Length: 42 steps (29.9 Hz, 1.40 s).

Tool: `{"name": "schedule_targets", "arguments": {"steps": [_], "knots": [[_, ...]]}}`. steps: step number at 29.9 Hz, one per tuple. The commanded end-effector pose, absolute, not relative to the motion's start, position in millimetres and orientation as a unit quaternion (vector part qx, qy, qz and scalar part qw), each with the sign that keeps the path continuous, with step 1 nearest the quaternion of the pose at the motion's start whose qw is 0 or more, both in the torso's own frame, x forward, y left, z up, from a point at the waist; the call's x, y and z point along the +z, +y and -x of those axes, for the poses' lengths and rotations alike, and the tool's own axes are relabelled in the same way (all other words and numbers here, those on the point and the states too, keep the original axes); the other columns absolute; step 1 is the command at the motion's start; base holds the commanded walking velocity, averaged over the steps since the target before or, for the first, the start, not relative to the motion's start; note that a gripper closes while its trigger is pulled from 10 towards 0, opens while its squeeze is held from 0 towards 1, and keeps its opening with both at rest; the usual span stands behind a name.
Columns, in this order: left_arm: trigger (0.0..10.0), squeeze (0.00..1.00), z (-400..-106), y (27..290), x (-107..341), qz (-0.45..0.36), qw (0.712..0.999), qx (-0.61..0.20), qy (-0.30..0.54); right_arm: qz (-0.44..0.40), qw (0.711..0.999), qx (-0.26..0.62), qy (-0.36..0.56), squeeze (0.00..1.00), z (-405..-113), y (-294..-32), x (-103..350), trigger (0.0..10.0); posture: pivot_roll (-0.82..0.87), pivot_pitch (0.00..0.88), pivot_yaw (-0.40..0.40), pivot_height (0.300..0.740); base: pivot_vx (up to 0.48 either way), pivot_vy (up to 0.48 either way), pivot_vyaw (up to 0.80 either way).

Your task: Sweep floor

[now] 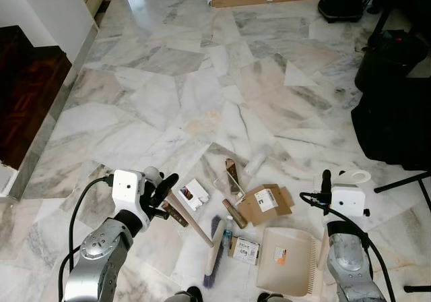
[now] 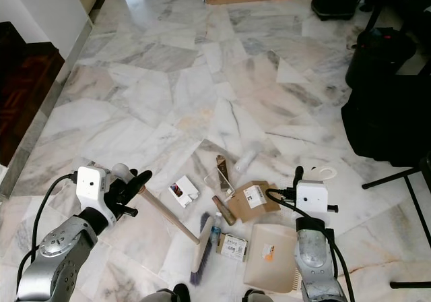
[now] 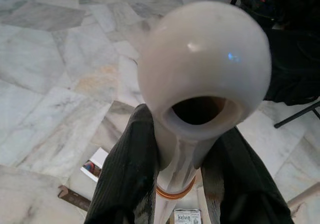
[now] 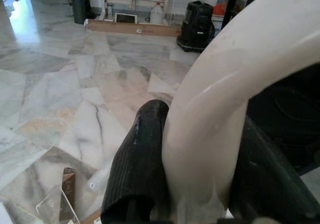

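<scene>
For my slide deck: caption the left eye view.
Left hand holds broom, right hand holds dustpan, litter between.

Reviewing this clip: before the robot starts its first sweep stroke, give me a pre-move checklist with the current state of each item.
1. Left gripper shut on the broom handle: ok; the left wrist view shows both fingers clamping it just under the rounded cap.
2. Right gripper shut on the dustpan handle: ok.
3. Dustpan lies on the floor, mouth toward the litter: ok.
4. Broom head at the floor beside the litter: ok.
5. Litter grouped ahead of the pan, including cardboard piece and small box: ok.
6. Bristles in full contact with the floor: cannot tell.
</scene>
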<state>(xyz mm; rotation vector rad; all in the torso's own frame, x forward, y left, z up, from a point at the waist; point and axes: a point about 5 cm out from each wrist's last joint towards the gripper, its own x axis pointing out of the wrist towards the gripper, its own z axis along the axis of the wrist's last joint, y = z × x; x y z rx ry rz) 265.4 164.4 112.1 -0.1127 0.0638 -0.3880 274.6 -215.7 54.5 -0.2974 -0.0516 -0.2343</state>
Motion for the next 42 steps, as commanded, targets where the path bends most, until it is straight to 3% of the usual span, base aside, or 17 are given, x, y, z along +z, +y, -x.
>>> {"name": "schedule_targets", "arguments": {"steps": [1, 15, 42], "knots": [[10.0, 0.0, -261, 158, 108, 0.075, 0.971, -0.22, 0.05, 0.149, 0.983, -0.095, 0.05, 0.0, -259, -209, 24, 10.0, 0.04, 0.244, 0.126, 0.74, 0.0, 0.0, 0.0], [10.0, 0.0, -262, 142, 115, 0.155, 0.951, -0.26, 0.058, 0.14, 0.985, -0.088, 0.044, 0.0, -265, -206, 26, 10.0, 0.04, 0.241, 0.129, 0.74, 0.0, 0.0, 0.0], [10.0, 0.0, -276, 173, 112, 0.039, 0.988, -0.147, 0.021, 0.11, 0.991, -0.081, 0.001, 0.0, -275, -206, 47, 10.0, 0.0, 0.157, 0.104, 0.74, 0.0, 0.0, 0.0]]}}
